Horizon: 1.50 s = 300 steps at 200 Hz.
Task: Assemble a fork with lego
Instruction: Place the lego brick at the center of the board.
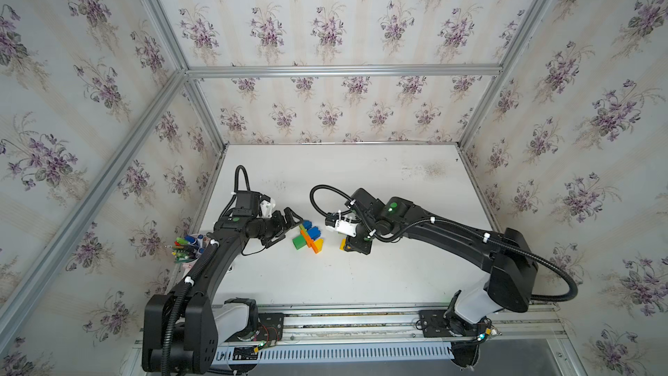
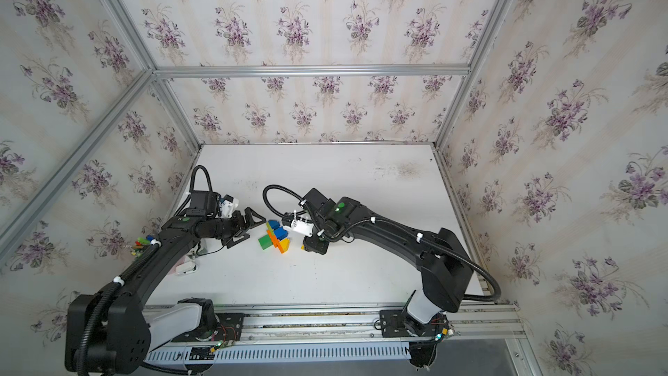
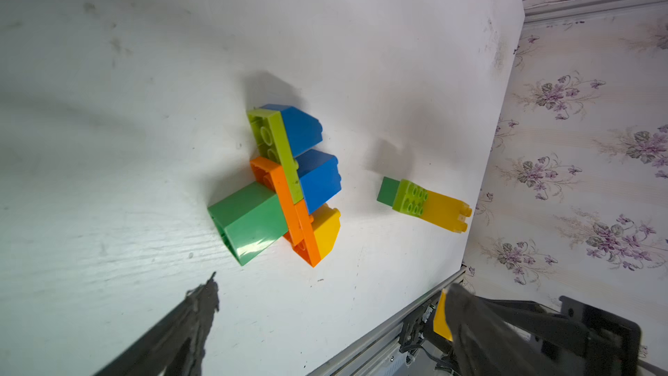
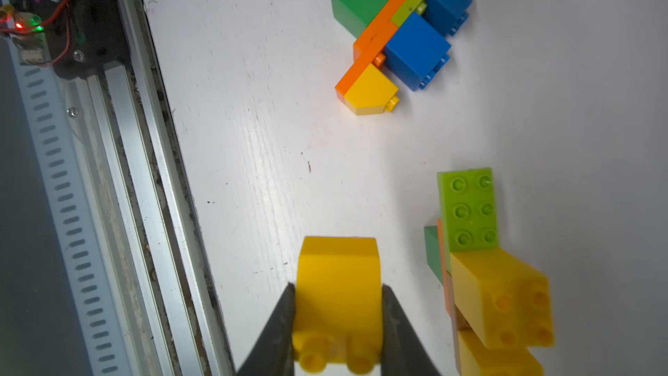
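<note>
In both top views the left gripper (image 1: 285,228) (image 2: 249,227) is seen low over the table (image 1: 361,276) with its jaws spread wide and nothing between them. It is just beside the lego cluster (image 1: 307,238) (image 2: 274,237), which lies a little left of the table's middle. The right gripper (image 1: 346,245) is pointed down on the cluster's other side, and a yellow brick (image 1: 342,244) is glimpsed at its tip. A bunch of pens (image 1: 186,245) is stood at the table's left edge.

In the left wrist view the cluster (image 3: 285,182) is shown lying on the surface: green, orange, lime, blue and yellow bricks joined together. A smaller lego stack (image 3: 423,204) is set apart from it, toward the table's right edge. The left gripper's two fingers (image 3: 195,320) are seen far apart and bare.

In the right wrist view the yellow brick (image 4: 338,276) is clamped between the right gripper's dark fingers (image 4: 278,334), with its studs turned toward the camera. The smaller stack (image 4: 480,247) of lime, yellow, green and orange is found near the brick, and the cluster (image 4: 397,30) lies farther off. A metal rail (image 4: 119,175) is seen running along the table's front edge.
</note>
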Available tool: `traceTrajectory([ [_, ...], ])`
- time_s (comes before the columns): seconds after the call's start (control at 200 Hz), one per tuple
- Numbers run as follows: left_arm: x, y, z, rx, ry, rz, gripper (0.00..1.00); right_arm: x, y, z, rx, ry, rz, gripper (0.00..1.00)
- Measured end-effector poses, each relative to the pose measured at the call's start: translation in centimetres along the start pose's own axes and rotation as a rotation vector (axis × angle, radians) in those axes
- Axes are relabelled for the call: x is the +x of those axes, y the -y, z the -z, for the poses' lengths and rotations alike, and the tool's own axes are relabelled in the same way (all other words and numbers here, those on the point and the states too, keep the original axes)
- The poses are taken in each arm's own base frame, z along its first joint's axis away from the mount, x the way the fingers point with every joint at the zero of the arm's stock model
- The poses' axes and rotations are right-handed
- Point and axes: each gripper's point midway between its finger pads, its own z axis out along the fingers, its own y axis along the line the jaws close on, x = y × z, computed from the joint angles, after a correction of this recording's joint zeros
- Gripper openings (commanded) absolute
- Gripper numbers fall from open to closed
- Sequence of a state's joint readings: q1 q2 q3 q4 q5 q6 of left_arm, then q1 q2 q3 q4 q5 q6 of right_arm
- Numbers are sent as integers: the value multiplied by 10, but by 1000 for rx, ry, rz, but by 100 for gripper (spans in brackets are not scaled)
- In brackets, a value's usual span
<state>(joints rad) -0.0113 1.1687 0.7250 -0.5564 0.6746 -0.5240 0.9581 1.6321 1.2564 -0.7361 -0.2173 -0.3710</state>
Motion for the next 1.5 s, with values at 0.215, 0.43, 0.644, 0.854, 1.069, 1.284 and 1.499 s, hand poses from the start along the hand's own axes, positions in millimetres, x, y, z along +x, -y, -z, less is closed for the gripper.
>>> traceTrajectory([
  [0.215,-1,-16,7,-19,33,46,100,10,-12,-41,-9,-116,1,23],
  [0.43,-6,-30,11,-24,62,107,100,12,-14,-74,4,-192,9,26],
  [0.644,-10,-33,10,-7,51,120,100,8,-13,-92,8,-211,2,35],
  [0.854,-10,-25,9,34,28,91,95,-1,-16,-82,8,-176,5,47],
  [1.069,-6,-16,10,79,11,42,93,-16,-24,-56,-14,-79,5,53],
  [1.284,9,16,7,126,-55,-119,86,-29,-5,-4,41,72,-71,56],
  [1.499,32,68,-6,138,-177,-419,83,-14,25,58,127,243,-228,60],
])
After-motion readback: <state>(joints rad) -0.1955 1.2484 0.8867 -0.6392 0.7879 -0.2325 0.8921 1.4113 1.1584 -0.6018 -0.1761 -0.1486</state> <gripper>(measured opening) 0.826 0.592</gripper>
